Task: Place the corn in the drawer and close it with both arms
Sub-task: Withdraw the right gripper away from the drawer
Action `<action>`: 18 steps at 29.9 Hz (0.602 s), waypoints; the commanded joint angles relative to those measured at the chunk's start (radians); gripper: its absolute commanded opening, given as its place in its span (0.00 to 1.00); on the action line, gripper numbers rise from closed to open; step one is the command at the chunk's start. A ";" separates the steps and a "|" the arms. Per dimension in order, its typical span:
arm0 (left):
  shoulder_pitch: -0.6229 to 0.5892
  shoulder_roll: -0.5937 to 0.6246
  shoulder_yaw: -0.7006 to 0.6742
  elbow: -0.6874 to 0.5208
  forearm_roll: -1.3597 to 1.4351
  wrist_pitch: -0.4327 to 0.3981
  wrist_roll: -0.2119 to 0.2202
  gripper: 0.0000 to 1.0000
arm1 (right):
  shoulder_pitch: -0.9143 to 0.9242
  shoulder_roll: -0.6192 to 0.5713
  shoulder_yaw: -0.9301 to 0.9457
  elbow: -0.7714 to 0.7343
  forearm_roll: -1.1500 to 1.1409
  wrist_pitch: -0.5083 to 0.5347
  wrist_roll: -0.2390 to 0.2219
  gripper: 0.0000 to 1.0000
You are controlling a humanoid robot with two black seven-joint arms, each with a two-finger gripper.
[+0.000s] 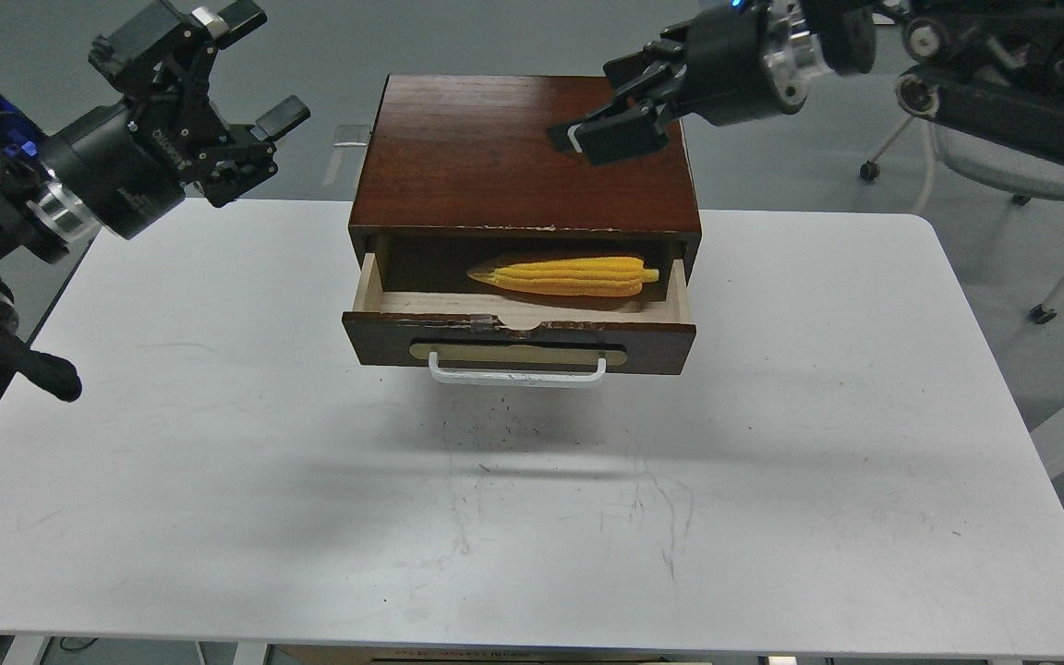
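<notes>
The corn already lay inside the open drawer, lengthwise across the pale wood floor with its tapered tip toward the drawer's left wall — so the placing step looked done, and the closing step was the one in hand. The drawer stood pulled out from the cabinet, its chipped front and white handle well forward of the cabinet's face, over the white table. Neither arm touched it. The left gripper hung up and to the left of the cabinet, well apart from it, its two fingers spread wide and holding nothing. The right gripper hovered above the cabinet's top near the back right corner; its fingers were seen dark and overlapping, so I could not tell whether they were parted or together, though nothing showed between them. By my judgement, the next move called for both arms to come down in front of the drawer and press its front squarely — one to each side of the handle — pushing evenly so it would not skew and jam.
</notes>
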 commanded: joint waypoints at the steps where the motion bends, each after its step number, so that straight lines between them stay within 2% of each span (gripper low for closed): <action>1: 0.000 -0.005 0.002 -0.003 0.008 0.000 -0.001 1.00 | -0.098 -0.094 0.017 -0.014 0.257 -0.002 0.000 0.99; 4: 0.000 -0.006 0.003 -0.009 0.011 0.000 -0.001 1.00 | -0.216 -0.151 0.063 -0.015 0.435 -0.007 0.000 0.99; 7: 0.000 -0.003 0.032 -0.014 0.024 0.000 -0.008 1.00 | -0.394 -0.203 0.193 -0.017 0.601 -0.008 0.000 0.99; 12: 0.000 -0.006 0.038 -0.046 0.106 0.000 -0.014 1.00 | -0.661 -0.219 0.405 -0.055 0.761 -0.007 0.000 0.99; 14: 0.000 -0.009 0.040 -0.075 0.163 0.000 -0.026 1.00 | -0.767 -0.208 0.488 -0.094 0.844 -0.002 0.000 0.99; 18: 0.000 -0.025 0.040 -0.141 0.333 0.000 -0.078 1.00 | -0.913 -0.179 0.587 -0.185 0.953 0.004 0.000 0.99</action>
